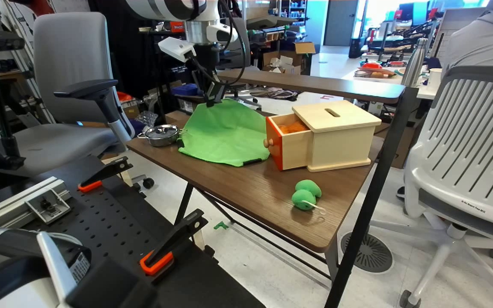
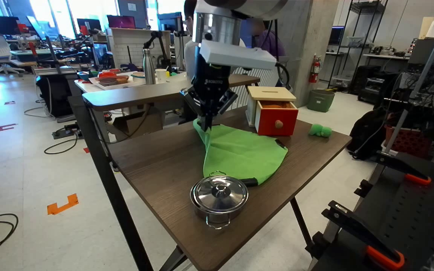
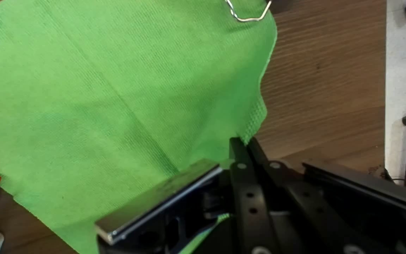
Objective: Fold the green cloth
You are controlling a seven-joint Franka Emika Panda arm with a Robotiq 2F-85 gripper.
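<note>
The green cloth (image 1: 229,132) lies spread on the wooden table, with one edge lifted. It also shows in an exterior view (image 2: 245,152) and fills much of the wrist view (image 3: 100,106). My gripper (image 3: 245,140) is shut on the cloth's edge, which is pinched between the fingertips. In both exterior views the gripper (image 1: 214,102) (image 2: 206,126) points down and holds that edge raised above the table, with the cloth sloping down from it. Dark pieces (image 1: 253,162) show at the cloth's corners. The part of the cloth under the gripper is hidden in the wrist view.
A lidded metal pot (image 1: 162,134) (image 2: 220,195) stands at one cloth corner; its wire handle (image 3: 248,17) overlaps the cloth. A wooden box (image 1: 340,141) with an open red-fronted drawer (image 2: 276,121) stands beside the cloth. A green lumpy toy (image 1: 306,194) lies nearby. A raised shelf (image 1: 315,83) runs behind.
</note>
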